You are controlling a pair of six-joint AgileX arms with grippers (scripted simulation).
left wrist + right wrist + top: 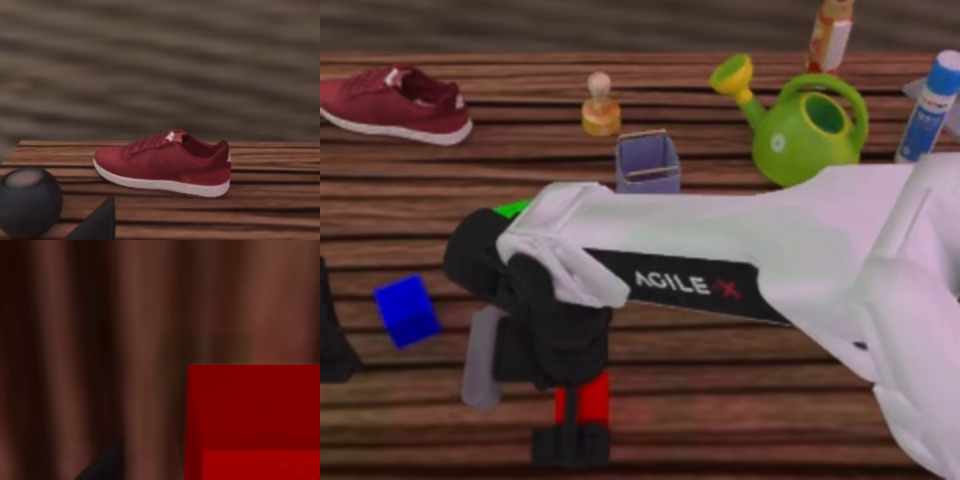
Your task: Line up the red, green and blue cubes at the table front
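Note:
The red cube (585,393) (250,415) rests on the table (740,400) near its front edge, left of centre. My right gripper (570,440) hangs over it, open; in the right wrist view one dark finger (102,467) stands apart from the cube. The blue cube (407,311) lies at the left. The green cube (512,210) shows only as a corner behind my right arm. My left gripper (332,340) is parked at the left edge, open, with one finger (100,222) in its wrist view.
At the back stand a red shoe (395,102) (165,165), a wooden peg (601,105), a lilac cup (648,163), a green watering can (810,125), a bottle (830,35) and a blue-capped tube (930,105). My right arm (740,260) spans the table's middle.

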